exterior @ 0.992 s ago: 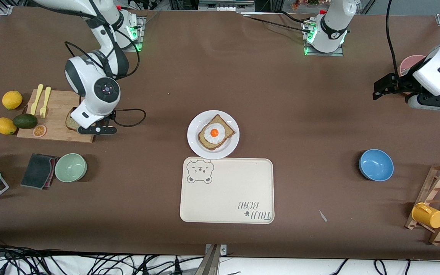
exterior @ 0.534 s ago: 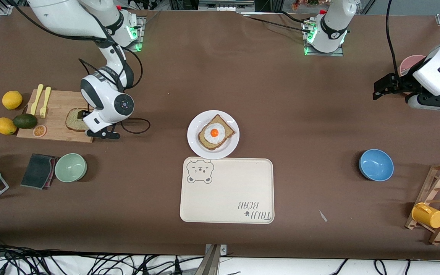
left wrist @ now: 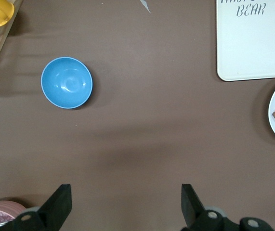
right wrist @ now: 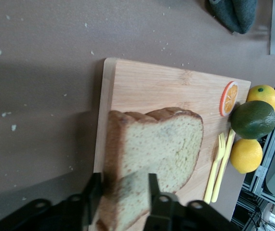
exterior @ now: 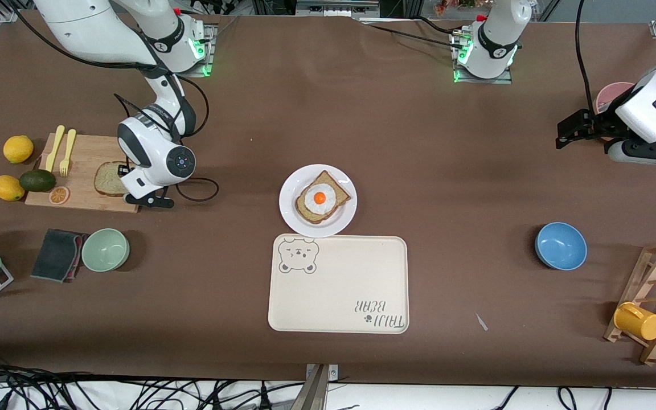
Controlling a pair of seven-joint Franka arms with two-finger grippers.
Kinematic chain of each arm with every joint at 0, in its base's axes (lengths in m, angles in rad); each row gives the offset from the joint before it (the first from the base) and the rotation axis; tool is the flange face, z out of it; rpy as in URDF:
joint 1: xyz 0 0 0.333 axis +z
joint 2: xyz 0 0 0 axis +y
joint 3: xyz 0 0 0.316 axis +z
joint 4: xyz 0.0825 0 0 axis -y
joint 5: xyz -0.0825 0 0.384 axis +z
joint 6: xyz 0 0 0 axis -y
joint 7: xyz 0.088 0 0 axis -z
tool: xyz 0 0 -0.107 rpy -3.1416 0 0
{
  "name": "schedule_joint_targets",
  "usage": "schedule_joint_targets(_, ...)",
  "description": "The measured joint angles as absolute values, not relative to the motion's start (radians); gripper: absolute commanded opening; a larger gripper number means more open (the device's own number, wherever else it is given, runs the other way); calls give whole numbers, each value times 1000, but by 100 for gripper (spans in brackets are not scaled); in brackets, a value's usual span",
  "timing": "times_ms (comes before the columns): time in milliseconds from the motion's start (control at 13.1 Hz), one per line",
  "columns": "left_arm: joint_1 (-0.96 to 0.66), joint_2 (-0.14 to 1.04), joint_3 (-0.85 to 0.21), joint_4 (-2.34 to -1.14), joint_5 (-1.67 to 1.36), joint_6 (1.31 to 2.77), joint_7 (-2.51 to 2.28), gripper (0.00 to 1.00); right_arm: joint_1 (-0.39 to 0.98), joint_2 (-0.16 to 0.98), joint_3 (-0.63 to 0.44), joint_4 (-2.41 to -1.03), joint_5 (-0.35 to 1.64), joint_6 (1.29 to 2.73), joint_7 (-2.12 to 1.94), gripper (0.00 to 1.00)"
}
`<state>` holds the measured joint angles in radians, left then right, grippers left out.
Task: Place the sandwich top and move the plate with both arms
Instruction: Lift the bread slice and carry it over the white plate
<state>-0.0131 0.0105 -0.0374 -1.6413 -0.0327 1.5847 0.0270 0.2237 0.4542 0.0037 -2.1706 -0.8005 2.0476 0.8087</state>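
Note:
The sandwich top lies on a wooden cutting board toward the right arm's end of the table. My right gripper is low at the slice's edge. In the right wrist view its fingers are closing on the crust edge of the slice. The white plate sits mid-table and bears a bread slice with a fried egg. My left gripper waits open and empty in the air at the left arm's end; the left wrist view shows only bare table between its fingers.
A cream bear-print tray lies just nearer the camera than the plate. Yellow forks, two lemons, an avocado and an orange slice are on or beside the board. A green bowl, a blue bowl and a rack with a yellow mug stand nearer the camera.
My right gripper came off the top of the slice to its edge by the board's mid-table side and is closing there. The slice shifted slightly on the board. The left arm has not moved.

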Motion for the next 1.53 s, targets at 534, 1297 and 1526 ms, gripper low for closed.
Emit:
schedule_joint_targets(534,-13,10,-37,-1641,-33,1585,27,100,223,447,10,-2165,-801,2043,786,0)
schedule_joint_targets(1297,-13,11,-37,-1641,-33,1585,27,100,226,322,391,-1869,-638,1701,619,0)
schedule_joint_targets(1526,-13,11,-37,-1641,-33,1585,27,100,235,327,571,-1799,-651,1778,637,0)
